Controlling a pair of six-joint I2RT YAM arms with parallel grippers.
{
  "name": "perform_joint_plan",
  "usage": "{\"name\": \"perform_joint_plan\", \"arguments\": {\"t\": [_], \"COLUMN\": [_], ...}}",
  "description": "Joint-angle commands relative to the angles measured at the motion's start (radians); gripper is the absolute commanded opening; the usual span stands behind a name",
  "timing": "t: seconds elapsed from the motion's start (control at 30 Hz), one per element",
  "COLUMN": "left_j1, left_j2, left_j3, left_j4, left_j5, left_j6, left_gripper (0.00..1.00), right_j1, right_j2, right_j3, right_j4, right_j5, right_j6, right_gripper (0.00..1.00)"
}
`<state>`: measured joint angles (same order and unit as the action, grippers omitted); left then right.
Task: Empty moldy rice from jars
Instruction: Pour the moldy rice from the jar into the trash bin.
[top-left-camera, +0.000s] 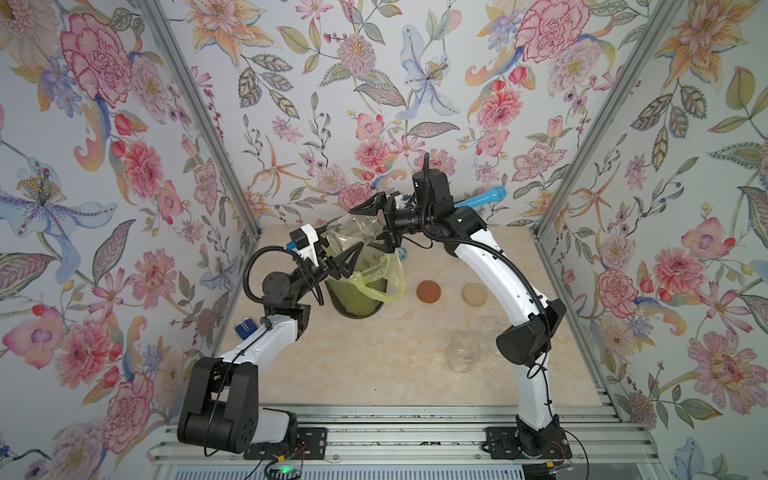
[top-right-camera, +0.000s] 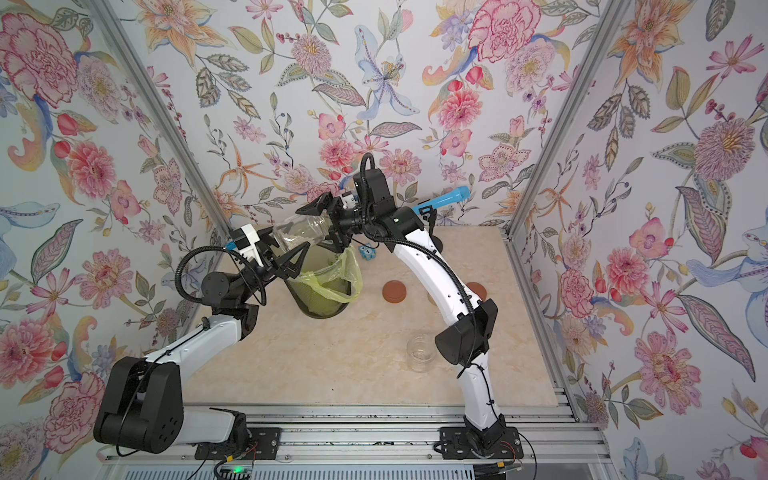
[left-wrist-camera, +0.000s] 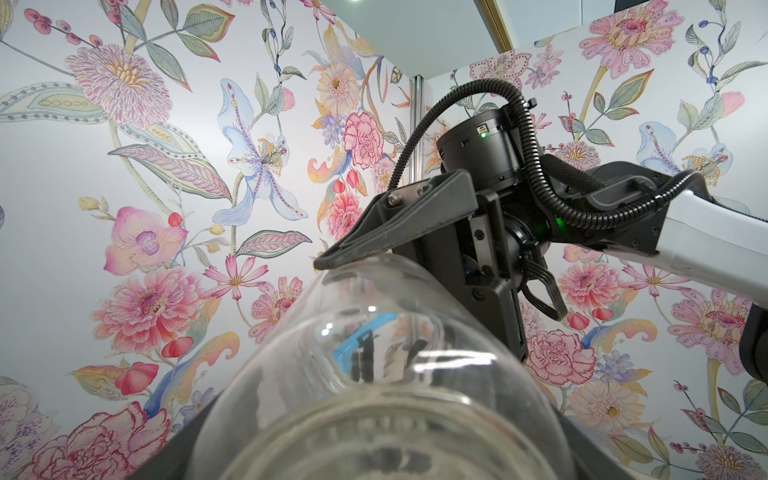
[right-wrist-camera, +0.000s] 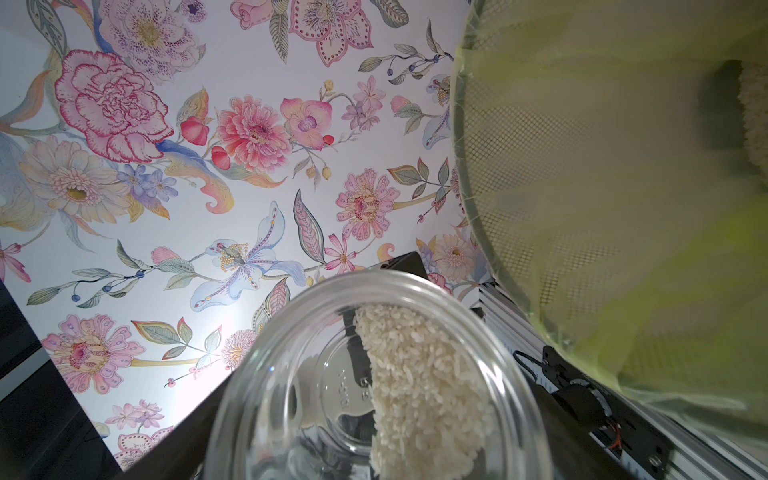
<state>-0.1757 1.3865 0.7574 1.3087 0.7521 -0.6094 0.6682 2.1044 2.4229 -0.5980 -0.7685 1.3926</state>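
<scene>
At the left, our left fingers (top-left-camera: 344, 261) reach up over the bin (top-left-camera: 361, 305), spread to either side of the tilted jar (top-left-camera: 353, 232); we cannot tell whether they press on its clear wall. The tilted jar lies nearly on its side above the bin's bag-lined mouth. The moldy rice (right-wrist-camera: 424, 395) is banked along one wall inside it, not yet out. Our right fingers (left-wrist-camera: 399, 224) pinch the end of the jar nearest the right arm, one of them flat on top of it. Further right, a brown lid (top-left-camera: 429, 291) and a beige lid (top-left-camera: 474, 294) lie on the tabletop (top-left-camera: 374, 374). An empty jar (top-left-camera: 462, 353) stands closer to the arms' bases. We judge the tilted jar light but hard, smooth and breakable, so it could slip or turn in a pinch. We would grip across the widest part of its body, clear of the mouth. The rice looks clumped, so it may cling and need a steeper tip or a shake.
</scene>
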Motion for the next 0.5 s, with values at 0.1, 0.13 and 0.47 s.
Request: {"name": "perform_joint_plan", "arguments": {"t": [0.1,0.13,0.47], "left_j1": [0.007,0.008,0.007], "left_j2": [-0.025,-0.03,-0.085], "left_j3": [-0.004,-0.004,0.012], "left_j4": [-0.001,-0.005,-0.106], "left_j5": [-0.063,-0.067,-0.087], "left_j6": [-0.008,-0.004,0.043], "left_gripper": [0.0,0.0,0.0], "right_j1": [-0.001,-0.003,-0.04], "right_j2": [0.002,0.0,0.003], "right_j3": [0.039,0.038,0.035], "right_j4": [0.072,0.072,0.071], "right_j5": [-0.045,-0.045,-0.026], "right_j6": [-0.014,-0.017,-0.069], "right_gripper": [0.33,0.42,1.0]}}
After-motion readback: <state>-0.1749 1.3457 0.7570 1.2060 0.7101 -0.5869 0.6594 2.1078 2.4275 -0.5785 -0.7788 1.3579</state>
